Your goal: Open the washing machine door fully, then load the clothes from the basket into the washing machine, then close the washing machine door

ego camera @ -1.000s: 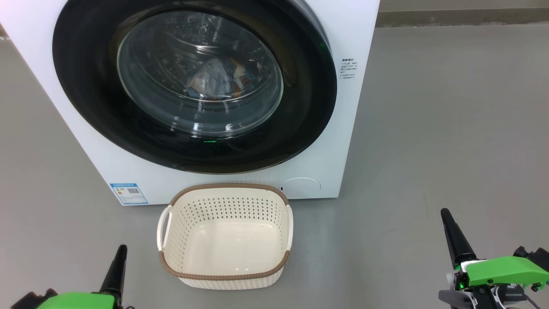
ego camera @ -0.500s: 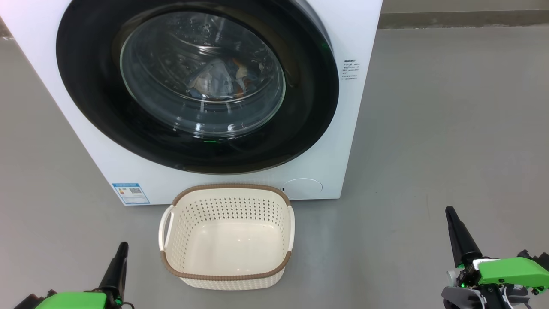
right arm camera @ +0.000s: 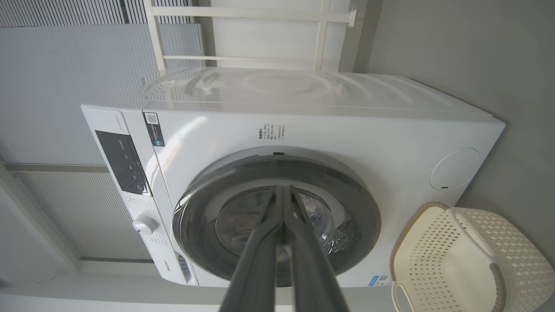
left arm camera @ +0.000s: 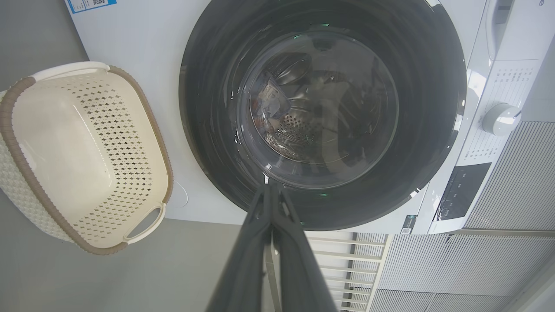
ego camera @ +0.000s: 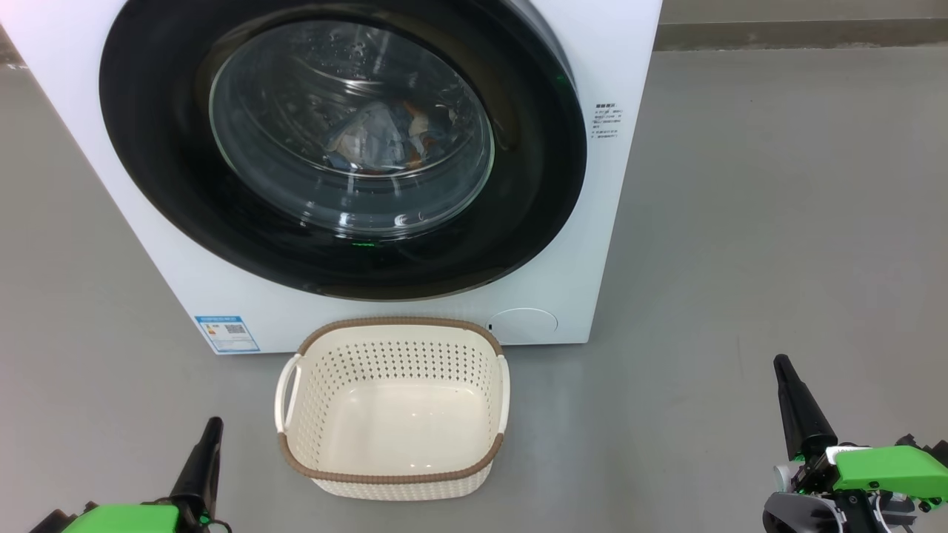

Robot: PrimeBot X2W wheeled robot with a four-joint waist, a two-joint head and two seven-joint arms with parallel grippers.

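Note:
The white washing machine (ego camera: 607, 222) stands ahead with its round black-rimmed door (ego camera: 533, 185) shut flat against the front. Through the glass I see the clothes (ego camera: 385, 137), light blue with orange bits, lying inside the drum. They also show behind the window as clothes (left arm camera: 269, 106) in the left wrist view. The cream basket (ego camera: 392, 474) with a brown rim sits on the floor before the machine and holds nothing. My left gripper (ego camera: 213, 423) is shut, low at the basket's left. My right gripper (ego camera: 779, 361) is shut, far to the right, holding nothing.
Grey floor (ego camera: 778, 222) spreads wide to the right of the machine. A blue label (ego camera: 227, 334) and a round service flap (ego camera: 522, 325) mark the machine's lower front. The control panel and a white dial (right arm camera: 145, 224) show in the right wrist view. Ribbed wall panels (left arm camera: 511, 182) stand behind.
The whole head picture has shifted slightly right, so the camera moved. Both grippers stay shut; the right one has drifted a little right and up in the picture.

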